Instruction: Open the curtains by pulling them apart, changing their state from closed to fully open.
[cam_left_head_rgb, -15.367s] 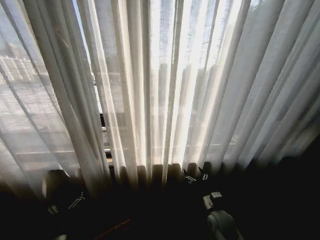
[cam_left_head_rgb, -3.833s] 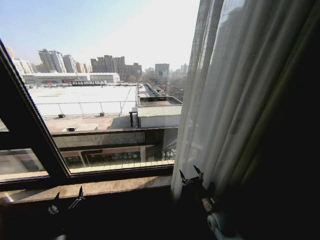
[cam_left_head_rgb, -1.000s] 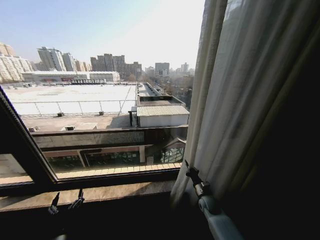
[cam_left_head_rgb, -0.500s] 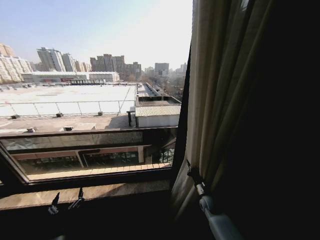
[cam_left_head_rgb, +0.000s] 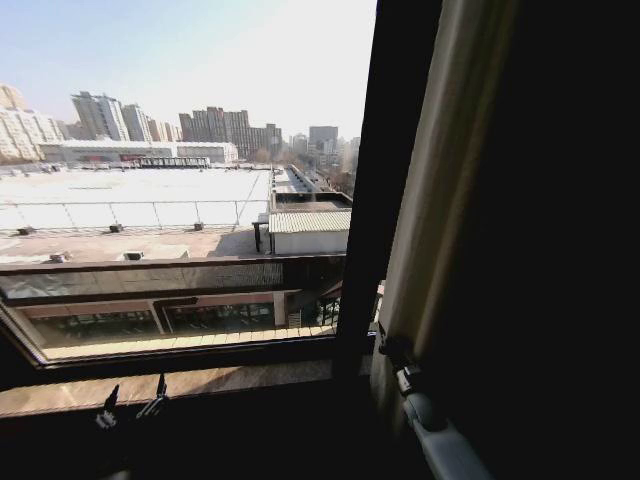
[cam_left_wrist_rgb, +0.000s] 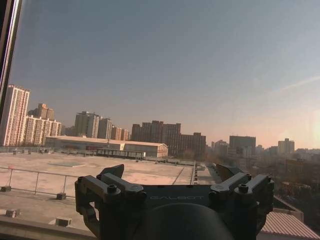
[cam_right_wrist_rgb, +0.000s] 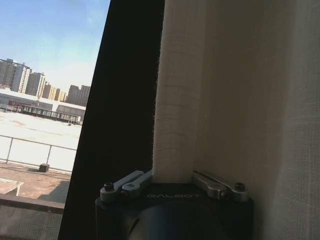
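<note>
Curtain (cam_left_head_rgb: 440, 190) bunched at right of the window frame (cam_left_head_rgb: 385, 180): light, soft sheer fabric, slips easily. Right gripper (cam_right_wrist_rgb: 172, 182) clamps its leading edge low down; pinch several pleats. Left gripper (cam_left_head_rgb: 130, 405) open, idle near the sill.

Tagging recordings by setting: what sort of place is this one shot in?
Probably a room on an upper floor of a city building. A large black-framed window looks down on flat rooftops and distant high-rises. The right gripper is against the sheer curtain gathered at the window's right.
</note>
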